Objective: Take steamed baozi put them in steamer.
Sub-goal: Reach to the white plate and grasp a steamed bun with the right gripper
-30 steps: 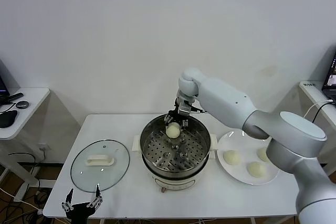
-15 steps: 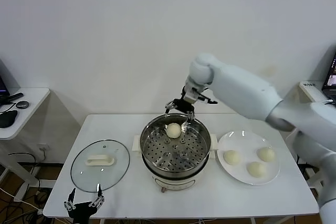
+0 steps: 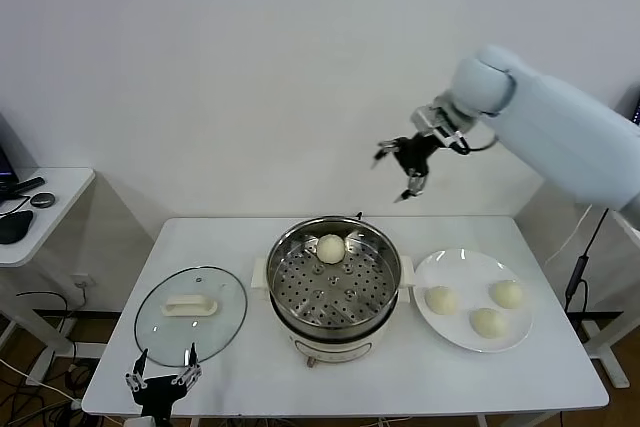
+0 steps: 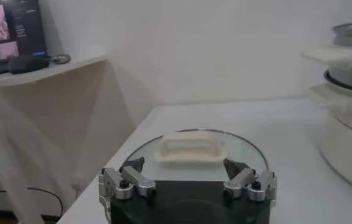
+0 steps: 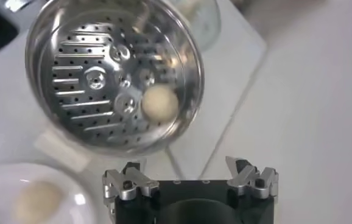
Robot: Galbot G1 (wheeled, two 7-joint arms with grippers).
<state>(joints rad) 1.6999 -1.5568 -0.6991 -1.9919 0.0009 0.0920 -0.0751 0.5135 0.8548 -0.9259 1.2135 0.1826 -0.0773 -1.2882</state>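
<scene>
The steamer (image 3: 334, 319) stands mid-table, a shiny steel pot with a perforated tray on a white base. One cream-white baozi (image 3: 330, 248) lies on the tray at its far side, also seen from above in the right wrist view as a baozi (image 5: 159, 103) inside the steamer (image 5: 54, 36). Three more baozi (image 3: 441, 299) (image 3: 507, 294) (image 3: 487, 323) rest on the white plate (image 3: 452, 264) to the right. My right gripper (image 3: 398, 169) hangs open and empty high above the table, up and right of the steamer. My left gripper (image 3: 160, 380) waits open at the table's front left edge.
A round glass lid (image 3: 190, 313) with a white handle lies flat on the table left of the steamer, just beyond the left gripper (image 4: 188, 179). A small side table (image 3: 40, 202) with dark items stands at the far left. A wall closes the back.
My right gripper has let go of the baozi on the steamer tray, then risen and swung right, well clear of the pot. The left arm has barely moved.
</scene>
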